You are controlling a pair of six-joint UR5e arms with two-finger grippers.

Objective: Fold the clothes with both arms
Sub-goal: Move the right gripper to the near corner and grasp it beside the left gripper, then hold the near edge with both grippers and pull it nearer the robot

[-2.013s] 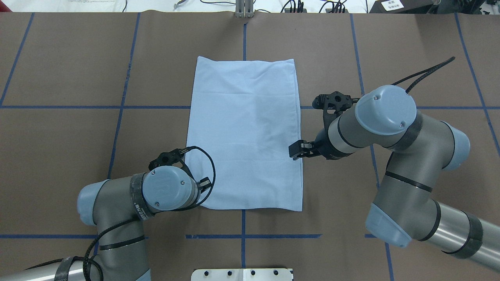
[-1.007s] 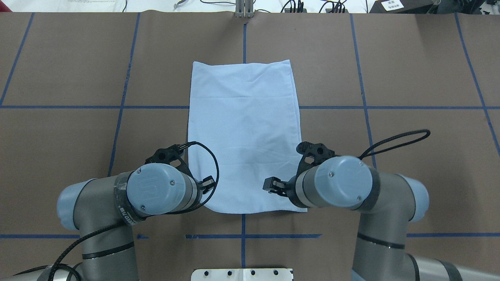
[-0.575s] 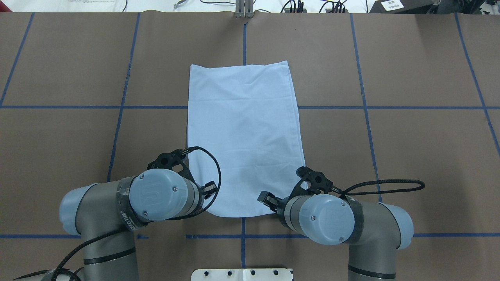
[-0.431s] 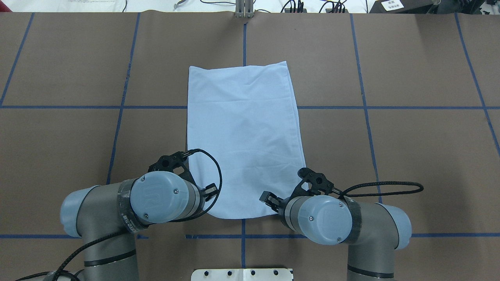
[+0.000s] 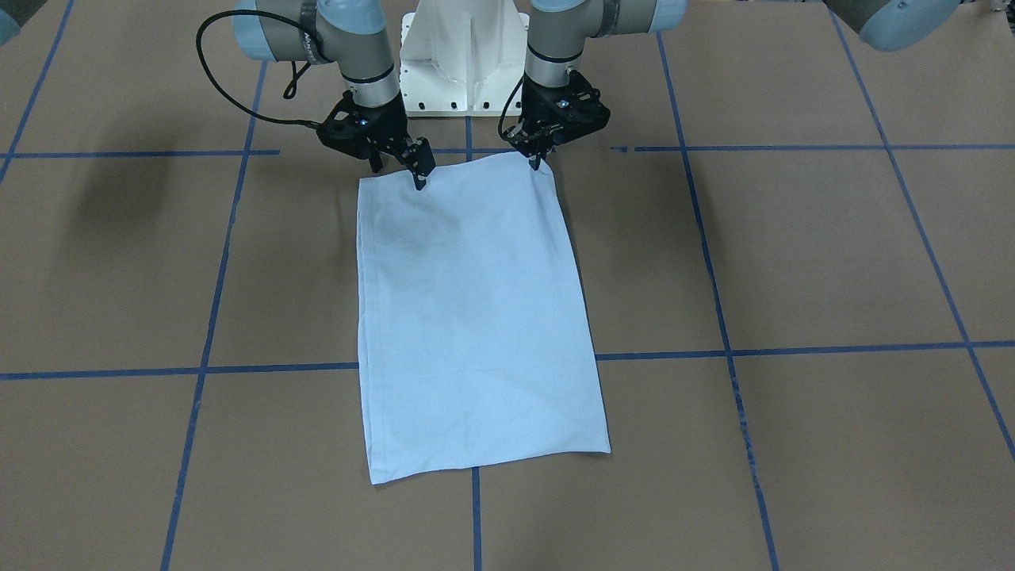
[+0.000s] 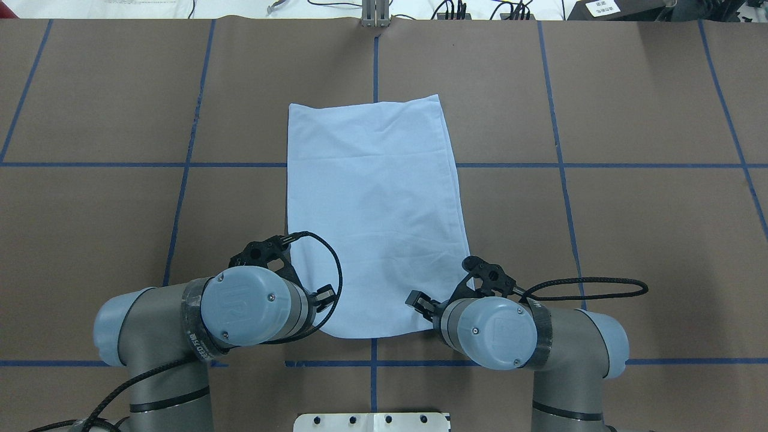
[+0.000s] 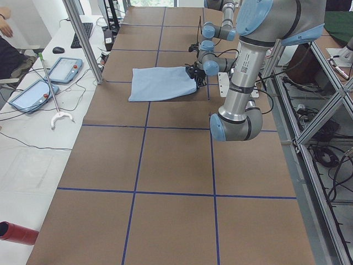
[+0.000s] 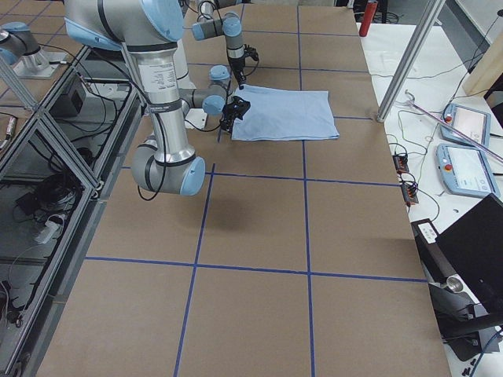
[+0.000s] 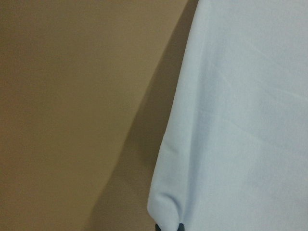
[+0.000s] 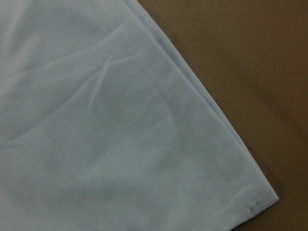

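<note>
The pale light-blue T-shirt [image 5: 476, 317] lies folded into a long rectangle on the brown table; it also shows in the overhead view [image 6: 375, 204]. Its print and neck label are hidden. My left gripper [image 5: 538, 162] is shut on the shirt's near left corner; the left wrist view shows that corner [image 9: 168, 214] bunched between the dark fingertips. My right gripper [image 5: 398, 176] stands over the near right corner with its jaws apart, one fingertip [image 5: 420, 181] on the cloth. The right wrist view shows the hemmed corner [image 10: 250, 197] lying flat, with no fingers in sight.
The white pedestal base [image 5: 464, 55] stands just behind the grippers. Blue tape lines [image 6: 558, 165] cross the brown table. A metal post [image 6: 375, 15] stands at the far edge. Tablets [image 7: 60, 69] lie on the side bench beyond the far edge.
My right arm swung from the shirt's right edge back to its near right corner. The left gripper stayed at the near left corner. The shirt's near edge slid toward me and bowed.
</note>
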